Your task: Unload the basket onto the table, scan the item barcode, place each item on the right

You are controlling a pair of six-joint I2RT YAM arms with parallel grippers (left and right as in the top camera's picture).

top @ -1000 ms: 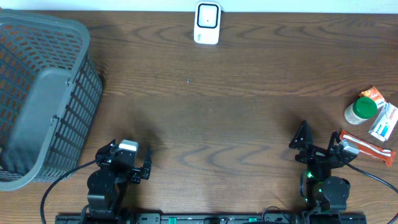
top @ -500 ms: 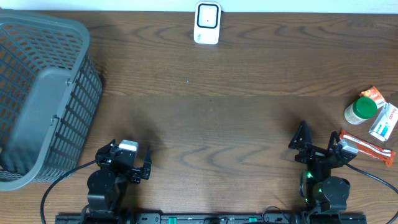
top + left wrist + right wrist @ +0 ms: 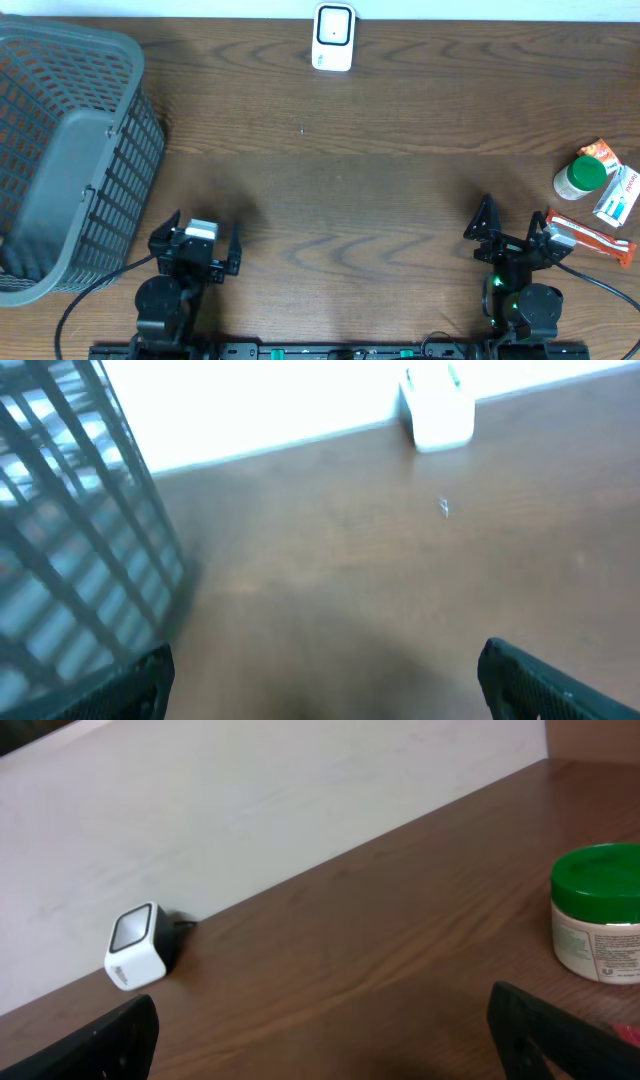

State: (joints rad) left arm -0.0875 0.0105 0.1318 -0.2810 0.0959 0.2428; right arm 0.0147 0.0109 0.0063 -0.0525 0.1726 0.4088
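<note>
A grey basket stands on the far left of the wooden table, its slatted wall leaning over the left gripper's side. The left gripper is raised near the front edge just right of the basket, fingers spread wide with nothing but bare wood between them. In the left wrist view the basket's bars fill the left side. The white scanner stands at the back edge, about in the middle, well apart from both arms; the right wrist view shows it against the wall, its dark-rimmed face tilted upward. The right gripper rests near the front edge on the right, fingers also spread wide and holding nothing. The items lie at the right edge: an orange packet farthest back, a green-lidded jar upright just in front of it, a white and blue box beside the jar, and an orange bar nearest the front. The bar's end lies just beside the right gripper's outer finger; whether they touch I cannot tell.
</note>
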